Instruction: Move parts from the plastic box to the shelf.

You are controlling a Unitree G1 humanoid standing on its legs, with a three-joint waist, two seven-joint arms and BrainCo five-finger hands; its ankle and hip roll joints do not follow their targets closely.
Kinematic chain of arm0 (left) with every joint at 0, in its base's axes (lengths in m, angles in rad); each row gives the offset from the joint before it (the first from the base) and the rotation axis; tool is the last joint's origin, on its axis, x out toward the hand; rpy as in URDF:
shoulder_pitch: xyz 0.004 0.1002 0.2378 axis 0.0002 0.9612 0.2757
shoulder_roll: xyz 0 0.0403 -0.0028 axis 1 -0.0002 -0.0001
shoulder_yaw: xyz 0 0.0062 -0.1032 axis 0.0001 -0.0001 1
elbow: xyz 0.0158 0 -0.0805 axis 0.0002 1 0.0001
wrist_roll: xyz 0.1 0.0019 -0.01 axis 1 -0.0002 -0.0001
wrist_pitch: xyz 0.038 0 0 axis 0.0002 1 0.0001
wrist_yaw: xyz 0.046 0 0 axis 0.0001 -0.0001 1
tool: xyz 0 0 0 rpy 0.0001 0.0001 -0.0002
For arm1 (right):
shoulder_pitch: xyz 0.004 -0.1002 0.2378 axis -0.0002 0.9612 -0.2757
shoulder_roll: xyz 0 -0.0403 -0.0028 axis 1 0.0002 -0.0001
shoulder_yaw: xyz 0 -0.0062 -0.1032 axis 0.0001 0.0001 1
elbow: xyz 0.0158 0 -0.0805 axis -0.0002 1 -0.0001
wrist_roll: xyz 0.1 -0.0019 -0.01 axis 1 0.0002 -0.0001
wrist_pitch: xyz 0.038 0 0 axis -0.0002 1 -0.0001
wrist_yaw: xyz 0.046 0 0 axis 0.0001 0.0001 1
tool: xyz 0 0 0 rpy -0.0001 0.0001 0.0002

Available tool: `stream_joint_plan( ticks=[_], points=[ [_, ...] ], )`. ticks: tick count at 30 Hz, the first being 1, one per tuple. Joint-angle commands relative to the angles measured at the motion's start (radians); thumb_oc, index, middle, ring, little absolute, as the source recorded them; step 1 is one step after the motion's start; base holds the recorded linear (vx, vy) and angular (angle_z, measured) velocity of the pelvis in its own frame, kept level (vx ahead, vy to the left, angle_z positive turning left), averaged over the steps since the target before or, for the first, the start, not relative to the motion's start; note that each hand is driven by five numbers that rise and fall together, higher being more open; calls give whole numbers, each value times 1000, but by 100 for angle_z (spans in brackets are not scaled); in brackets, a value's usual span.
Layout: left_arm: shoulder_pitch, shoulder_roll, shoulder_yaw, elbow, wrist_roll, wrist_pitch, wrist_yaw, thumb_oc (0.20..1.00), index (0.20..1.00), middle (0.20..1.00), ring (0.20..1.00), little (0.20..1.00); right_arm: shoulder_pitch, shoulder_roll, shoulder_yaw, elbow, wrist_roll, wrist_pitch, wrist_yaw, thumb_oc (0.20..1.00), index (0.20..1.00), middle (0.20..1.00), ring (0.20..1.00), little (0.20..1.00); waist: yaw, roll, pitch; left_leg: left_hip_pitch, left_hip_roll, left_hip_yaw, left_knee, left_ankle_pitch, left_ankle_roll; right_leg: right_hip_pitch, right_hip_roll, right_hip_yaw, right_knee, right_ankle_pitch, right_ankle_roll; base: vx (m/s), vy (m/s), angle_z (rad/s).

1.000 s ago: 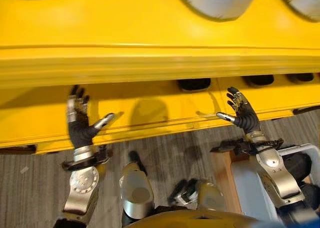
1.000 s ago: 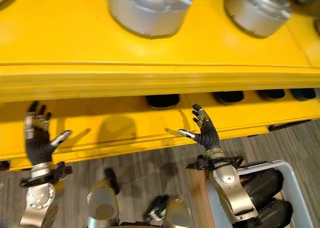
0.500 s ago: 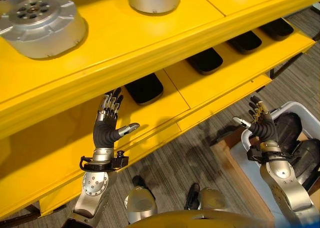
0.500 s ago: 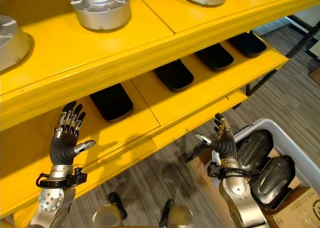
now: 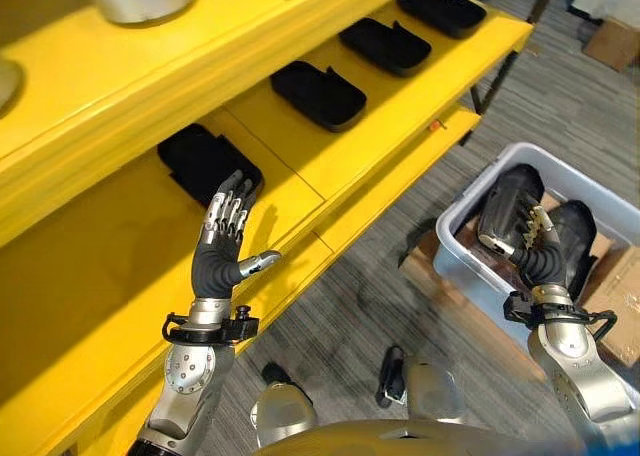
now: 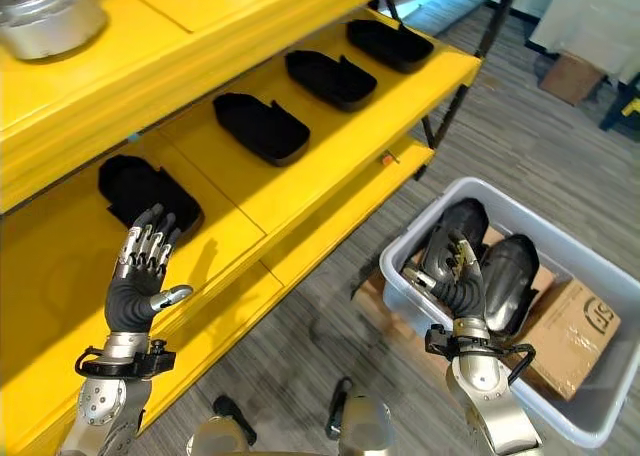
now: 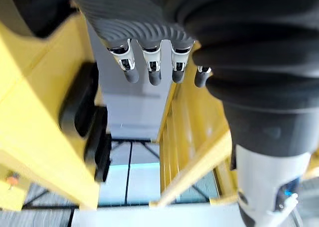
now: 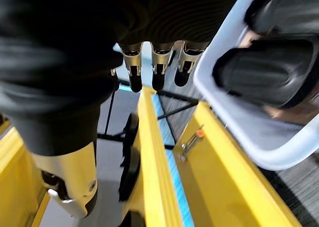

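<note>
Right eye view: both hands empty, fingers straight. Left hand (image 6: 138,286) raised in front of the yellow shelf (image 6: 330,166), near the leftmost black tray (image 6: 145,191). Right hand (image 6: 462,286) hovers over the plastic box (image 6: 590,406) on the right; dark parts (image 6: 510,276) lie inside it beside a cardboard box (image 6: 575,331).

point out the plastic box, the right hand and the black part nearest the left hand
plastic box (image 6: 398,294): right eye view, near rim
right hand (image 6: 464,288): right eye view, back of hand
black part (image 6: 128,186): right eye view, top face

Parts (image 6: 500,276) lie in the plastic box (image 6: 600,401), right of the shelf (image 6: 330,191).
</note>
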Motion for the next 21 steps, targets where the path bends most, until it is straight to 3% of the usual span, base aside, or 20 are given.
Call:
stream_joint_plan(
  ticks=[1, 5, 8, 10, 11, 15, 16, 17, 18, 21],
  points=[
    [-8, 36, 11, -80, 59, -104, 51, 1000, 1000, 1000, 1000, 1000, -54, -13, -39, -11, -43, -88, -41, 1000, 1000, 1000, 1000, 1000, 8, -28, -1, -43, 124, -35, 82, 54, -71, 105, -33, -31, -147, 82, 88, 57, -110, -36],
    [-71, 39, -17, -76, 87, -101, 60, 1000, 1000, 1000, 1000, 1000, -73, -22, -12, 19, -71, -58, -54, 1000, 1000, 1000, 1000, 1000, -13, -24, -12, -35, 155, -19, 82, 92, -87, 96, -26, -22, -144, 76, 77, 64, -125, -32],
    [-169, 25, -69, -65, 121, -50, 119, 1000, 1000, 1000, 1000, 1000, -104, -25, 28, 77, -83, -66, -54, 1000, 1000, 1000, 1000, 1000, -40, -23, -31, -24, 182, -15, 81, 124, -98, 83, -19, -7, -128, 68, 67, 98, -167, -43],
    [-202, 10, -78, -66, 61, -54, 127, 1000, 1000, 1000, 1000, 1000, -122, -20, 38, 106, -91, -76, -61, 1000, 1000, 1000, 1000, 1000, -44, -23, -43, -13, 183, -22, 77, 125, -99, 78, -15, 1, -115, 59, 61, 152, -162, -37],
    [-225, -6, -68, -64, -2, -9, 110, 1000, 1000, 1000, 1000, 1000, -137, -2, 54, 123, -103, -72, -78, 1000, 1000, 1000, 1000, 1000, -46, -24, -58, -11, 178, -58, 87, 123, -96, 71, -1, 21, -99, 46, 52, 187, -179, -44],
    [-255, -31, -69, -53, -33, 67, 87, 1000, 1000, 1000, 1000, 1000, -154, 16, 71, 148, -100, -59, -78, 1000, 1000, 1000, 1000, 1000, -37, -32, -76, -21, 153, -158, 154, 86, -87, 66, 17, 56, -83, 25, 33, 134, -146, -48],
    [-255, -40, -70, -47, -43, 89, 94, 1000, 1000, 1000, 1000, 1000, -159, 28, 85, 156, -108, -56, -73, 1000, 1000, 1000, 1000, 1000, -25, -31, -81, -41, 106, -239, 169, 62, -77, 68, 35, 85, -95, 28, 31, 87, -117, -46],
    [-252, -45, -68, -48, -52, 100, 94, 1000, 1000, 1000, 1000, 1000, -165, 36, 92, 162, -106, -58, -64, 1000, 1000, 1000, 1000, 1000, -15, -29, -83, -59, 74, -278, 165, 55, -46, 62, 50, 97, -115, 57, 23, 74, -85, -72],
    [-246, -51, -67, -48, -61, 111, 93, 1000, 1000, 1000, 1000, 1000, -167, 41, 98, 169, -108, -62, -59, 1000, 1000, 1000, 1000, 1000, -10, -33, -84, -72, 53, -310, 181, 45, -40, 68, 57, 112, -128, 61, 23, 33, -60, -112],
    [-253, -66, -79, -22, -107, 139, 64, 1000, 1000, 1000, 1000, 1000, -156, 56, 95, 171, -91, -65, -78, 1000, 1000, 1000, 1000, 1000, -27, -46, -91, -91, 58, -287, 235, 33, -53, 112, 70, 128, -181, 54, 21, 97, -86, -75]
  ],
)
